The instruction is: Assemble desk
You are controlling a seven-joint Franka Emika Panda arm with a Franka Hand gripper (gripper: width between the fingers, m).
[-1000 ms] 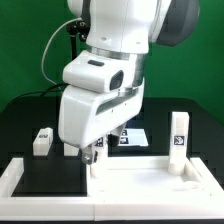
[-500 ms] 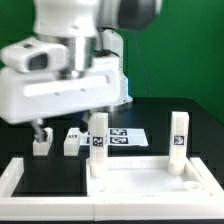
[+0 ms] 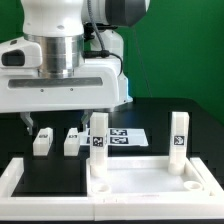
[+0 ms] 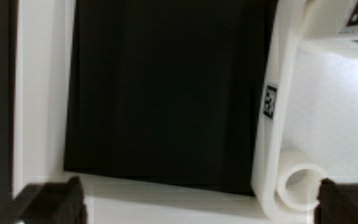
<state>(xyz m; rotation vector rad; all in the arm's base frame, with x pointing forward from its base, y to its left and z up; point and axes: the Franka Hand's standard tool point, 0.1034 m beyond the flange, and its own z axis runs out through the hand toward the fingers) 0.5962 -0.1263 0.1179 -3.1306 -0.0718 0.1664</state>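
Observation:
The desk top panel lies flat at the front of the black mat, with two white legs standing upright on it, one at its left corner and one at its right. Two loose tagged legs lie on the mat behind it. My gripper hangs above the loose legs at the exterior view's left, only partly seen under the hand. In the wrist view my gripper is open with nothing between its dark fingertips. Below it are the panel's tagged edge and a round corner.
A white rail frames the black mat at the front and left. The marker board lies flat behind the panel. The arm's large white body fills the upper left of the exterior view.
The arm has swung from over the panel to the exterior view's left and risen a little, uncovering the left upright leg and both loose legs. The gripper stays open.

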